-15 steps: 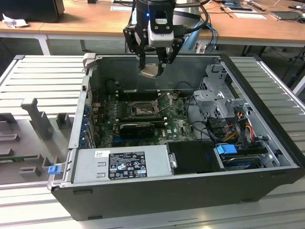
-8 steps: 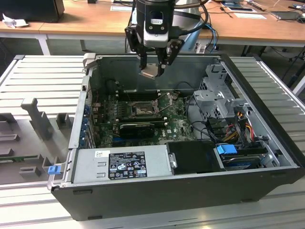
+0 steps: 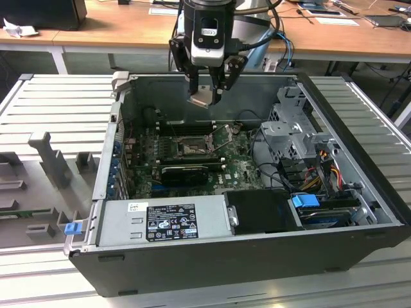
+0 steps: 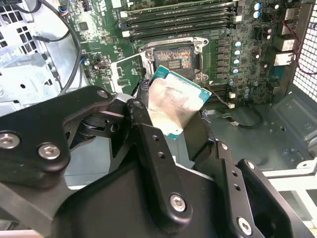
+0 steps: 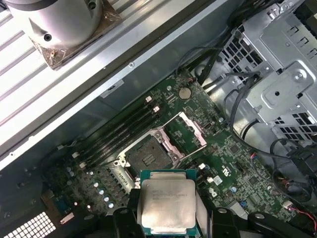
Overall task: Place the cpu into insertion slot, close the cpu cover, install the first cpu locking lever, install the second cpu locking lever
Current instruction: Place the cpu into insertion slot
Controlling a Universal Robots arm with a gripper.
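Grey-topped, the cpu hangs pinched in the closed hand well above the open insertion slot, cpu cover raised beside it; held slightly tilted, it could land crooked and bend the slot's pins.

Clock bearings are read on the exterior view, centred on the square black open socket of the green motherboard.

- Overhead: open air. The black two-fingered gripper hangs there clamped on the flat grey-topped cpu, clear of the walls.
- 12: long black memory slots, low, just beside the socket.
- 3: the thin silver metal cpu cover is tipped up, seemingly with a raised wire lever beside it. Beyond are the grey perforated steel drive cage and black cable loops.
- 6: a long black card, then the grey steel power-supply box.
- 9: the grey steel case wall.
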